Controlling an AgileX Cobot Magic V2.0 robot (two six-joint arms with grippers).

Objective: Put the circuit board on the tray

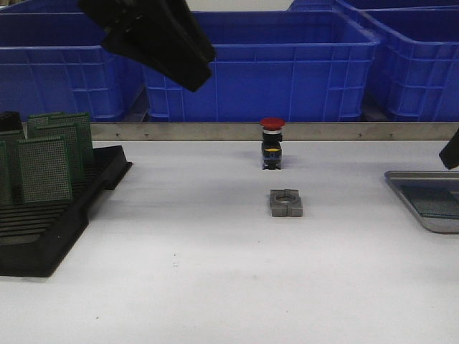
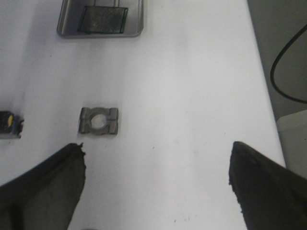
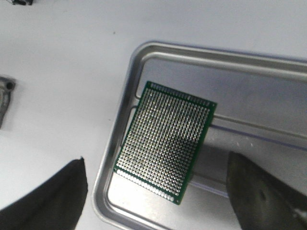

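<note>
A green perforated circuit board point(image 3: 165, 141) lies flat on the floor of the silver tray point(image 3: 125, 120), near one corner, with nothing gripping it. My right gripper point(image 3: 156, 160) hangs open above it, one finger on each side and clear of the board. In the front view the tray point(image 1: 406, 188) sits at the table's right edge with the board point(image 1: 432, 201) in it, and only a tip of the right gripper point(image 1: 451, 150) shows. My left gripper point(image 2: 157, 146) is open and empty, raised high over the table.
A black slotted rack point(image 1: 50, 229) at the left holds several green boards point(image 1: 44, 168) upright. A red-capped push button point(image 1: 272, 143) and a grey metal block point(image 1: 286, 203) stand mid-table. Blue bins point(image 1: 287, 64) line the back behind a metal rail.
</note>
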